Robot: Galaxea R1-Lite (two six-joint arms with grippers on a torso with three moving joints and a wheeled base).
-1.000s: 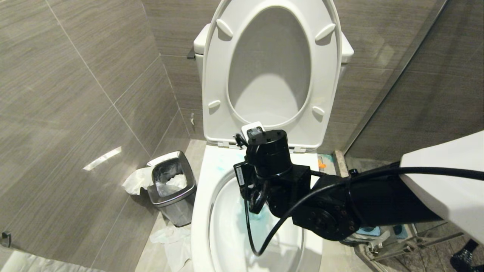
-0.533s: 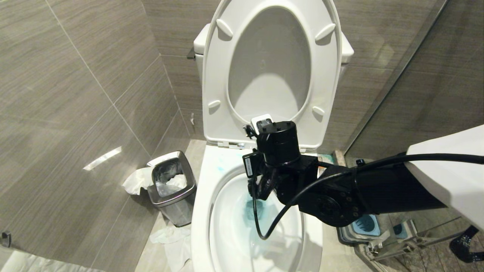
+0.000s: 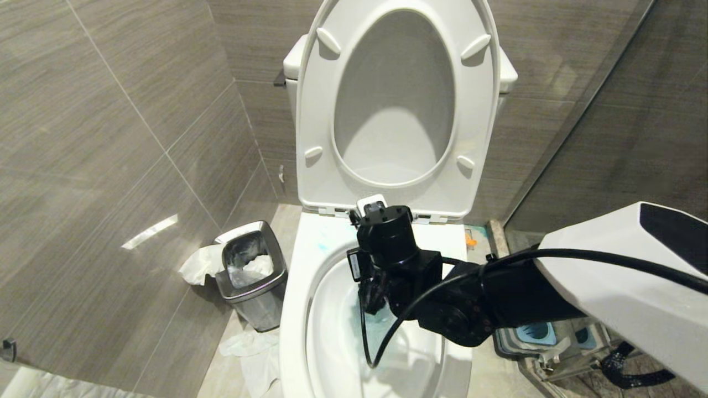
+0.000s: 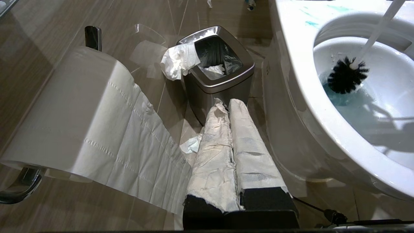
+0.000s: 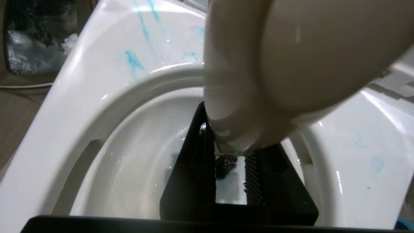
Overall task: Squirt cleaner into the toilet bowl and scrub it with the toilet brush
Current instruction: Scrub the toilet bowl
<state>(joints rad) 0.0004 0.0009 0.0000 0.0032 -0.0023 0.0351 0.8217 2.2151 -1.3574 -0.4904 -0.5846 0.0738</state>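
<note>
Since half a second ago the right gripper (image 5: 230, 168) has swung lower left in the head view, fingers clamped on the brush (image 4: 347, 75) handle, scrubbing cleaner (image 4: 343, 100) round the bowl (image 3: 296, 309); left fingers together, parked.

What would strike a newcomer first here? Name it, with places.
The right gripper, reaching in from the right over the toilet bowl, holds the toilet brush, whose black bristles sit in water tinted teal by the cleaner at the bowl's bottom. Teal smears also mark the rim. To the robot's left of the toilet stands a steel waste bin with tissue hanging over its edge.
</note>
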